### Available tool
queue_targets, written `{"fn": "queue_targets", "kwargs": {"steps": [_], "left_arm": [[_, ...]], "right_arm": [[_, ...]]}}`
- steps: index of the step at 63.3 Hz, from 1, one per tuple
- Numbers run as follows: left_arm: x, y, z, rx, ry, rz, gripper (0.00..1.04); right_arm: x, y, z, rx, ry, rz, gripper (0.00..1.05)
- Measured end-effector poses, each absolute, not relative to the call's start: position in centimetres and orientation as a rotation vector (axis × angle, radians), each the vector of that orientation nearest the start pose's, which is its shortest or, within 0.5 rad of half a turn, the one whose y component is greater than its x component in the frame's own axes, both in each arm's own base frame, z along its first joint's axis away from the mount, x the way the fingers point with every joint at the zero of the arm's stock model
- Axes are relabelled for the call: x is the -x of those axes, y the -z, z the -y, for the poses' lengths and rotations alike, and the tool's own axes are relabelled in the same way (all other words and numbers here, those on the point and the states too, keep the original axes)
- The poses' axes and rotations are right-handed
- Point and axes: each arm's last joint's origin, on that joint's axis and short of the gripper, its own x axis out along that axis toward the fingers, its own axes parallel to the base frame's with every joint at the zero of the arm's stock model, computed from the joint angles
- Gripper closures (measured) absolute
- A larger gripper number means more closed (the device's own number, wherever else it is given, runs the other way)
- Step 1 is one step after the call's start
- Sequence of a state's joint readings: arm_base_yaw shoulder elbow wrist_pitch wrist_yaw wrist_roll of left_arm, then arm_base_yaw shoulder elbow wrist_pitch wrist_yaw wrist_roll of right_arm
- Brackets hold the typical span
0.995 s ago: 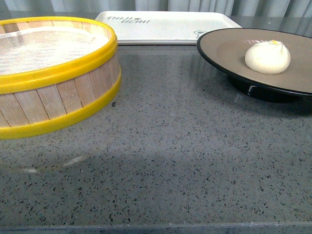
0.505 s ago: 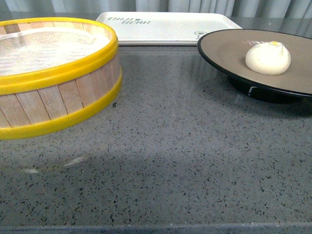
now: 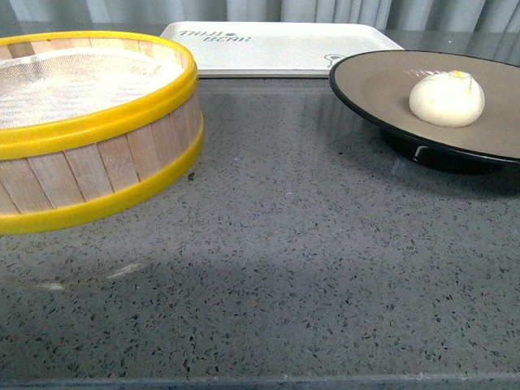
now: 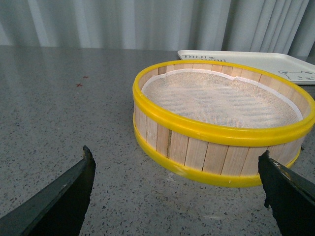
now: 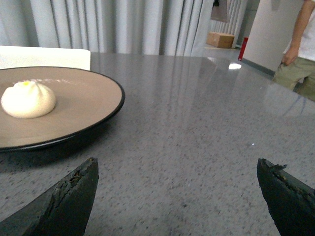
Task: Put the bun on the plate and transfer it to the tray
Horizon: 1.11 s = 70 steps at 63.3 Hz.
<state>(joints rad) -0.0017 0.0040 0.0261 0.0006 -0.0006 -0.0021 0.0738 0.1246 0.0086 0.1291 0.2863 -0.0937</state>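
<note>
The bun is sitting on the tan inside of the plate, well away from the black rim. The plate is resting on the grey table on the right side. The white tray is lying at the far side of the table, just behind the plate, and nothing is showing on it. I cannot tell if the plate is touching the tray. A wooden steamer basket with yellow rings is standing on the left, and it is looking empty.

The left claw is hanging wide apart and holding nothing, pointing at the basket. The right claw is hanging wide apart too, with nothing in it. The plate is near it but off to one side, not between its two fingers.

I think the first part of the job is done, because the bun is on the plate. The part in hand is getting the plate over to the tray, and no claw is touching the plate yet.

Next, the right claw is going to need to turn toward the plate, slide onto the black rim and pinch it tight. Then the plate is going to need lifting flat, so the round bun is not rolling off, and carrying to the far side to sit on the tray.
</note>
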Motion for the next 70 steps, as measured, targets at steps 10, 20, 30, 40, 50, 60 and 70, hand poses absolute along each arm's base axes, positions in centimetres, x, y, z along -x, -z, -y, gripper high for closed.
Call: {"fn": "queue_targets", "kwargs": {"steps": [10,20,30,40,50,60,70], "left_arm": [[-9.6,-17.2,0.0,0.003,0.001,0.023,0.07],[-9.6,-17.2,0.0,0.002,0.002,0.023,0.07],[-9.6,-17.2,0.0,0.002,0.002,0.023,0.07],[-9.6,-17.2,0.0,0.002,0.002,0.023,0.07],[-9.6,-17.2,0.0,0.002,0.002,0.023,0.07],[-9.6,-17.2,0.0,0.002,0.002,0.023,0.07],[-9.6,-17.2,0.0,0.002,0.002,0.023,0.07]], "right_arm": [[-13.0,-21.0,1.5,0.056,0.182,0.12,0.09],[-17.0,-23.9,4.5,-0.106,0.177,0.082,0.09],[-21.2,-24.8,6.1,-0.399,0.102,-0.084,0.09],[-23.1,-25.6,5.3,-0.687,0.004,-0.221,0.09],[-23.1,-25.1,4.2,-0.866,-0.049,-0.34,0.09],[-22.3,-24.7,5.2,-0.97,-0.016,-0.39,0.09],[-22.1,-24.4,5.9,-1.024,0.012,-0.401,0.09]]}}
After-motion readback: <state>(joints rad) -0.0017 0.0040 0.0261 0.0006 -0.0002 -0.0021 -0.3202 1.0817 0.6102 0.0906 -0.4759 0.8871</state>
